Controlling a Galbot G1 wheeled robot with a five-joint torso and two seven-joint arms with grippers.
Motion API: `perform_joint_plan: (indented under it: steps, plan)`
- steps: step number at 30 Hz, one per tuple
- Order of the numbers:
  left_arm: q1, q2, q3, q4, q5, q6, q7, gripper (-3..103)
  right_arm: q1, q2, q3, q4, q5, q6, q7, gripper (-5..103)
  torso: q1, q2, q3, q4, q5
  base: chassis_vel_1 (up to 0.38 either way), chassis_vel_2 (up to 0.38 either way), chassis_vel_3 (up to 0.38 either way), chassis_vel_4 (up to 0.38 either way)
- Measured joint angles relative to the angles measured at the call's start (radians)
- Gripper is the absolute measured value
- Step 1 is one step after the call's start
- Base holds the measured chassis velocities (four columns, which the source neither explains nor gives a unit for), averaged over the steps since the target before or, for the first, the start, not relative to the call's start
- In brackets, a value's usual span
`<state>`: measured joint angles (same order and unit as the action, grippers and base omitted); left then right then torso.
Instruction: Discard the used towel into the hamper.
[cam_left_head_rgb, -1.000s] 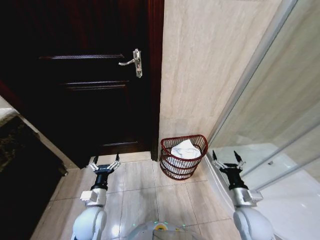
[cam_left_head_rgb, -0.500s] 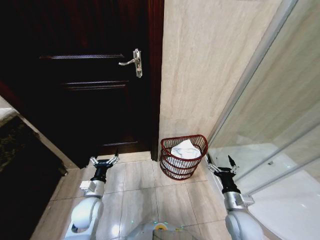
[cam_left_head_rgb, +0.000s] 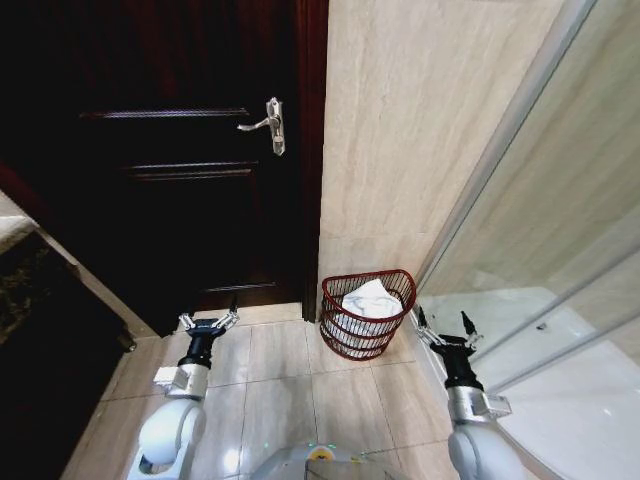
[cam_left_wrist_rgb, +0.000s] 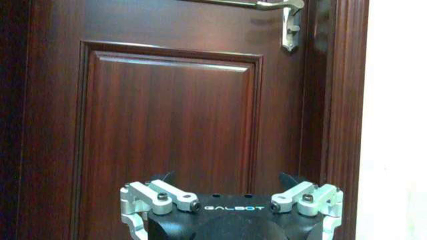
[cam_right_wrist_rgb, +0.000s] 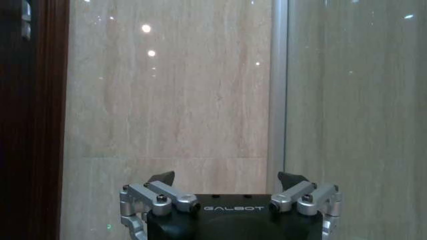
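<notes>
The hamper (cam_left_head_rgb: 366, 313) stands against the wall, white towel (cam_left_head_rgb: 370, 299) inside. Right hand (cam_left_head_rgb: 441, 330) sits just beside it, fingers apart, empty; left hand (cam_left_head_rgb: 208, 322) farther off, also spread.

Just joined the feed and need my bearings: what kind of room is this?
Most likely a bathroom: a glass shower screen beside a tiled wall, a dark wooden door, and a wire hamper on the tile floor with a white towel in it.
</notes>
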<state>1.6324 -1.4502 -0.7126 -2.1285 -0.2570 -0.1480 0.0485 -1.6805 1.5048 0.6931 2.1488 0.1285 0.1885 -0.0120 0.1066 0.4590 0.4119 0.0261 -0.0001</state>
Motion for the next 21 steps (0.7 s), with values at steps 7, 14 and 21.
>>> perform_joint_plan:
  steps: [7, 14, 21]
  plan:
    - [0.0, -0.027, -0.003, -0.002, 0.001, -0.014, 0.009, 100, 0.01, 0.016, -0.014, 0.002, -0.023, -0.019, 0.005, 100, 0.0, 0.0, 0.0, 0.0, 0.0001, 0.0, 0.0, 0.0, 0.0]
    - [-0.001, -0.028, -0.007, -0.005, -0.009, -0.012, 0.012, 100, 0.011, 0.032, -0.022, 0.002, -0.035, -0.024, 0.006, 100, 0.0, 0.0, 0.0, 0.0, 0.0001, 0.0, 0.0, 0.0, 0.0]
    - [-0.014, -0.025, -0.002, 0.021, -0.008, -0.025, 0.026, 100, -0.013, 0.046, -0.015, 0.012, -0.046, -0.016, 0.007, 100, 0.0, 0.0, 0.0, -0.0001, 0.0, 0.0, 0.0, 0.0, 0.0]
